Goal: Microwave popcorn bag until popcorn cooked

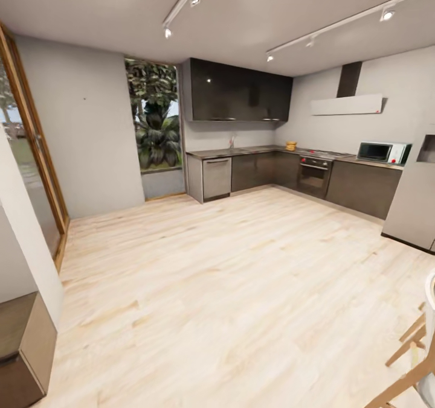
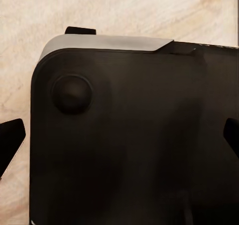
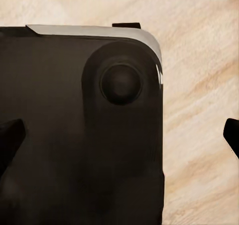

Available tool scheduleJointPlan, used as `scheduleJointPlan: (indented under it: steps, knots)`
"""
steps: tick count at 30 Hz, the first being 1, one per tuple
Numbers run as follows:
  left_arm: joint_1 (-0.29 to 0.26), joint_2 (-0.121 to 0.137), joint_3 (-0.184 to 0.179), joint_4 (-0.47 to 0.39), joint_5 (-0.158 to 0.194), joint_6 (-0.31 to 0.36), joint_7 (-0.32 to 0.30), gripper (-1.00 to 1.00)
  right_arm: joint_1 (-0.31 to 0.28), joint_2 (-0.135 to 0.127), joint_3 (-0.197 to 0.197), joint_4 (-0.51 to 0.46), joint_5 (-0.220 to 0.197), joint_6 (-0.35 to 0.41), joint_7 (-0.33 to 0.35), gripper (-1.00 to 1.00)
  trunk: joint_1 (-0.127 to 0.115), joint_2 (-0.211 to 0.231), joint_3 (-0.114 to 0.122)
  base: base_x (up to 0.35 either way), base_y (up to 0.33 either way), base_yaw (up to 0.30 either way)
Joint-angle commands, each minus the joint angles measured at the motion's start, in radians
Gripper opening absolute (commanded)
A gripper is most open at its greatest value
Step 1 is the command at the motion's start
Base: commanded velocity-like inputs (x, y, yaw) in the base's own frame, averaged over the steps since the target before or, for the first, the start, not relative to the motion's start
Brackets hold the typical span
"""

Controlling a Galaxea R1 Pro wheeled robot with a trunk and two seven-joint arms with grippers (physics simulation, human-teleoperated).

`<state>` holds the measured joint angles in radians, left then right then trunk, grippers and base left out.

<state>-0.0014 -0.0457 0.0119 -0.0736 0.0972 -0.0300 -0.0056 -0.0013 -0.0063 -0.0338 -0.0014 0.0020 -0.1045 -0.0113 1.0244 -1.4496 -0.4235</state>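
Far across the room, the grey countertop [image 1: 241,151] tops dark cabinets along the back wall. A small tan popcorn bag [image 1: 290,145] stands on it near the corner. To the right the pale microwave [image 1: 382,152] with a dark door window sits on the counter beyond the hob. In the left wrist view my left gripper [image 2: 119,140] is open above my own dark base, its fingertips [image 2: 10,146] spread wide with nothing between them. In the right wrist view my right gripper [image 3: 119,137] is open in the same way over the base and the wooden floor.
A wide light wooden floor [image 1: 229,275] lies between me and the kitchen. A built-in steel oven [image 1: 314,176] and a dishwasher [image 1: 216,177] sit under the counter. A pale tall unit [image 1: 417,203] stands at the right, a wooden chair [image 1: 411,366] at the lower right, a brown cabinet [image 1: 24,347] at the lower left.
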Motion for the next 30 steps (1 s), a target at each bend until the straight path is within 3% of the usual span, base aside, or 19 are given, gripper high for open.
scheduleJointPlan:
  steps: [1,30]
  knots:
    - [0.000,0.000,0.001,0.000,0.010,-0.002,-0.001,1.00,0.000,0.005,-0.006,-0.001,-0.002,-0.003,-0.001,1.00,0.001,0.000,-0.001,0.323,0.000,0.000]
    - [0.000,-0.002,0.002,0.000,0.010,-0.003,0.006,1.00,0.000,0.003,-0.005,-0.002,0.004,-0.003,-0.001,1.00,0.001,0.000,-0.001,0.323,0.000,0.000]
